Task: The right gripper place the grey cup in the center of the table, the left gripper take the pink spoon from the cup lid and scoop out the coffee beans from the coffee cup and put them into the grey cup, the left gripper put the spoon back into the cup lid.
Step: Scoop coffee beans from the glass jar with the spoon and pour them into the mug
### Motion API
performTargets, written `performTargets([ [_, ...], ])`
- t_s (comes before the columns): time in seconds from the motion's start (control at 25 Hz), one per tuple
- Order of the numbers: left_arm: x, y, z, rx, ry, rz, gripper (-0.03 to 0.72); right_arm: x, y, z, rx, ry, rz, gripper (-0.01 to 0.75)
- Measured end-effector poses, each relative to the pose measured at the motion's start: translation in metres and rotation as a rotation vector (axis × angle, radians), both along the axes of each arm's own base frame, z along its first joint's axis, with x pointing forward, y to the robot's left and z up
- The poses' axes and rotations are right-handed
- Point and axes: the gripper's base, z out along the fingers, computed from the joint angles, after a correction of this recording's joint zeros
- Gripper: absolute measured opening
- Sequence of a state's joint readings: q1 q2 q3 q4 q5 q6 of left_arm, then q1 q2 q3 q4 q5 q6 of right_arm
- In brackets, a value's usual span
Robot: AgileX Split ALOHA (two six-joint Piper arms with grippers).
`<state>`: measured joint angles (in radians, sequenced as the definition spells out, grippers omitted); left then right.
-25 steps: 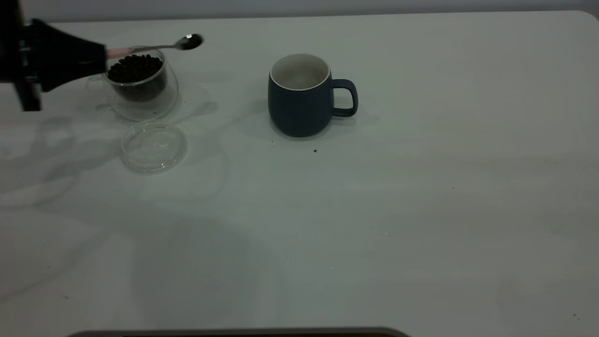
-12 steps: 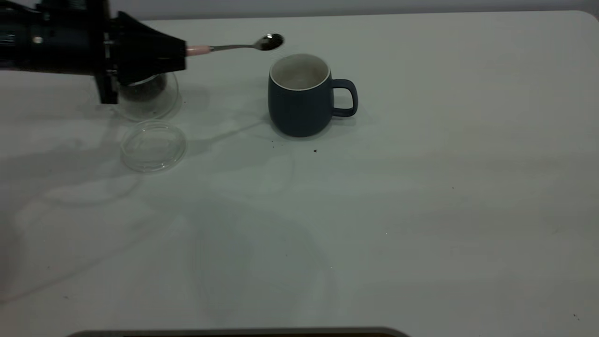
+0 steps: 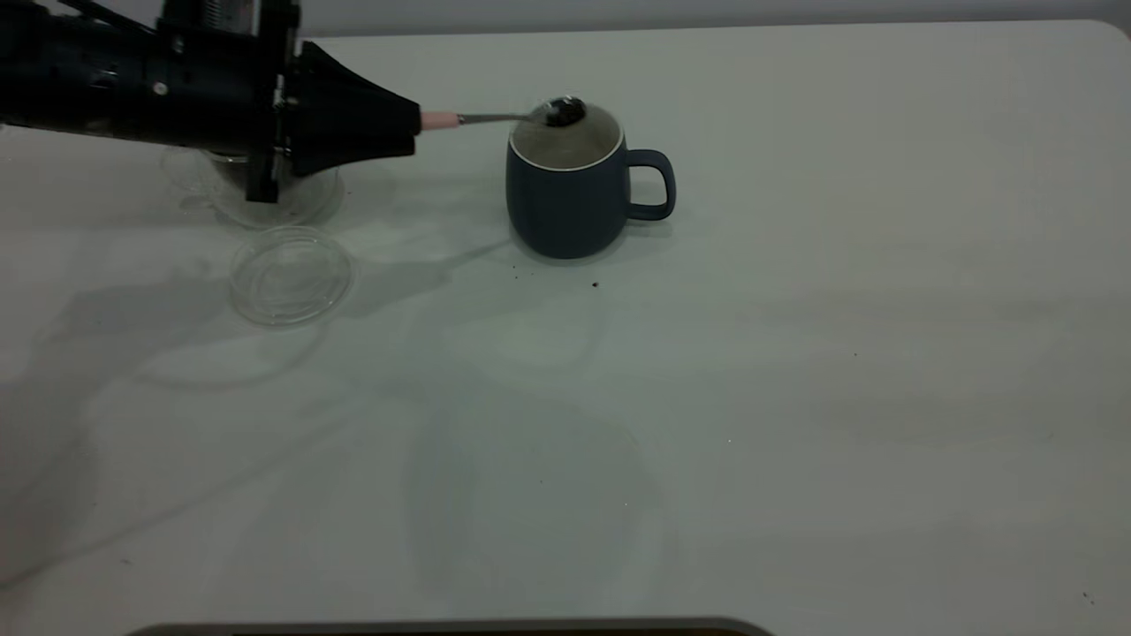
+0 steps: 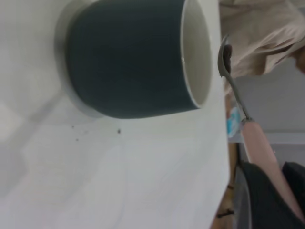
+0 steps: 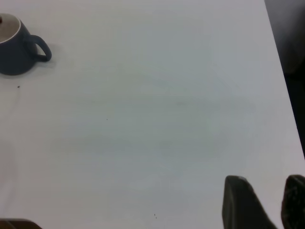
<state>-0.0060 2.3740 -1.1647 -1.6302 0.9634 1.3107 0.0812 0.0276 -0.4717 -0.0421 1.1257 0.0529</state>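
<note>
The left claw is clamping the pink spoon, whose long axis is reaching out level, with its bowl hanging over the grey cup mid-tabletop. The right claw is parked well apart, fingers apart.

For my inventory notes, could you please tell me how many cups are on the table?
2: the grey cup near the table's centre, and the clear coffee cup at far left, mostly hidden behind the left arm.

Matt mug, shiny spoon, clear plastic and glass on a smooth table.
The mug is matt dark outside, smooth pale inside. The spoon held by the matt black left claw has a glossy metal bowl and pink handle. Below the claw sit a clear glass cup and clear lid on the smooth matt table.
</note>
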Motion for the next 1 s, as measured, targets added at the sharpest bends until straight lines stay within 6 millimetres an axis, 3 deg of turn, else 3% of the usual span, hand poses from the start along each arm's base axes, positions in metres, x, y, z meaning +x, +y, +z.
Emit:
performTargets([
  [0.72,0.0098,-0.0033,-0.0023,0.157,-0.393,-0.058,0.123,0.0000,0.0000,0.0000,0.000,0.000,0.000,0.239],
  [1.0,0.0098,-0.0033,-0.0023,0.171,-0.434,-0.078,0.123,0.0000,0.0000,0.0000,0.000,0.000,0.000,0.239],
])
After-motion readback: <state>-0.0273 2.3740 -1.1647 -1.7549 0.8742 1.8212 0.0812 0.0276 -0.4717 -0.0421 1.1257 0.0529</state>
